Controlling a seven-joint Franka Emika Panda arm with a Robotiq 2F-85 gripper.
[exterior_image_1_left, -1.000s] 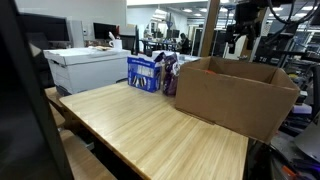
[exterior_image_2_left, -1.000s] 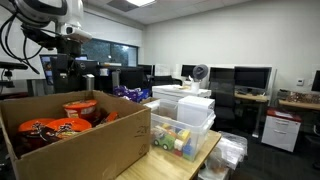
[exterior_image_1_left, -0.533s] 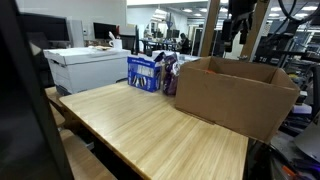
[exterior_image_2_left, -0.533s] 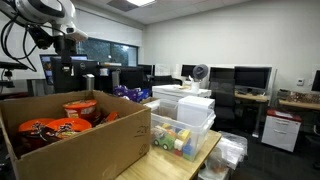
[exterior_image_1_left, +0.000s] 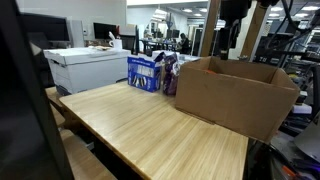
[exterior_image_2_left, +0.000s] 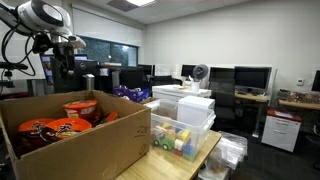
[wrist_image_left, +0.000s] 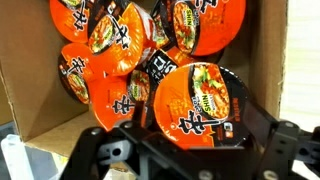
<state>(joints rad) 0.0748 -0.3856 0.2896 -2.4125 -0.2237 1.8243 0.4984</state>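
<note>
A large open cardboard box (exterior_image_1_left: 235, 95) stands on the wooden table (exterior_image_1_left: 150, 130). In it lie several orange instant-noodle bowls (exterior_image_2_left: 80, 108), lids up. In the wrist view the nearest bowl (wrist_image_left: 195, 105) fills the middle, with more bowls (wrist_image_left: 110, 40) piled behind it against the box wall (wrist_image_left: 30, 90). My gripper (wrist_image_left: 190, 145) is open, its black fingers (wrist_image_left: 290, 140) spread wide on either side of that bowl and gripping nothing. Both exterior views show the gripper (exterior_image_1_left: 228, 35) (exterior_image_2_left: 62, 60) hanging low over the box (exterior_image_2_left: 90, 145), clear of the bowls.
Blue snack packages (exterior_image_1_left: 147, 72) stand on the table beside the box, and a white storage box (exterior_image_1_left: 85, 68) sits beyond the table's far end. A clear bin (exterior_image_2_left: 185, 120) with colourful items stands next to the box. Desks with monitors (exterior_image_2_left: 250, 78) line the room.
The arm has shifted sideways above the box, the gripper staying open. Box and bowls have not moved.
</note>
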